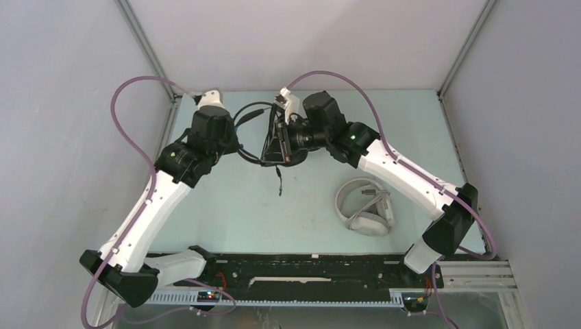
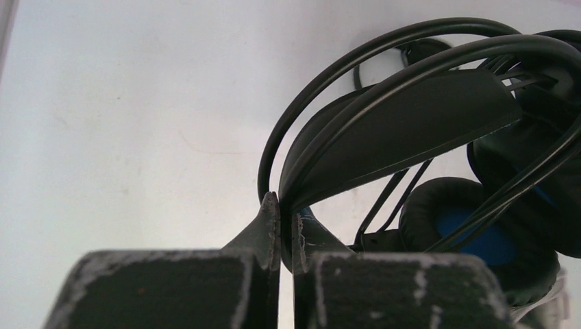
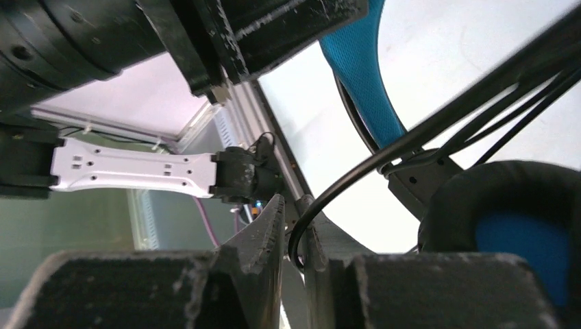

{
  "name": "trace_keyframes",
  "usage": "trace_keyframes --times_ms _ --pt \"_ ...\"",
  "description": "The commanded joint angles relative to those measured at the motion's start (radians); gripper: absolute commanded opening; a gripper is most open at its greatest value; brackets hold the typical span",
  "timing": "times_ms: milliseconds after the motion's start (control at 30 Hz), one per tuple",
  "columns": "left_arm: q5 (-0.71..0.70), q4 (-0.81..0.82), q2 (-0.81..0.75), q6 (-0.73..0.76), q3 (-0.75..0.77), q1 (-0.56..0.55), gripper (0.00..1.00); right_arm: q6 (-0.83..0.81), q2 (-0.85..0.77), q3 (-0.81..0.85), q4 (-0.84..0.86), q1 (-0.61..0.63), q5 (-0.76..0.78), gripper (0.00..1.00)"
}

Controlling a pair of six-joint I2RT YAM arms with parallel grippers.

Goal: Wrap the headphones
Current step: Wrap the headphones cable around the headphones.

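Smooth pale tabletop (image 1: 233,205) beneath bulky, leathery-padded, blue-lined black headphones (image 2: 397,130).

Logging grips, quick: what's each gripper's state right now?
Left gripper: closed on the black headphones by the headband.
Right gripper: closed on their black cable.

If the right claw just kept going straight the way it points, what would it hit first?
The right gripper would most likely hit the black headphones first; their cable lies between its jaws. Depth is unclear.
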Motion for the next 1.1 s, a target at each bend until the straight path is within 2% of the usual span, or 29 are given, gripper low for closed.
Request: trace_keyframes --times_ms 0,367,600,833,1067 --pt "0.069 0.204 -0.06 -0.166 -0.014 0.043 0.0 -0.091 -0.01 0.041 -0.058 0.035 0.18 0.17" --pt "0.137 0.313 -0.104 -0.299 -0.086 0.065 0.0 -0.136 -0.049 -0.036 -0.012 0.077 0.339 0.14" --pt "0.134 0.327 -0.135 -0.337 -0.087 0.065 0.0 -0.171 -0.082 -0.084 0.018 0.122 0.475 0.11" --pt "0.171 0.333 -0.158 -0.369 -0.075 0.067 0.0 -0.195 -0.158 -0.195 0.112 0.154 0.607 0.13" --pt "0.19 0.344 -0.167 -0.381 -0.069 0.067 0.0 -0.215 -0.171 -0.221 0.16 0.16 0.661 0.13"
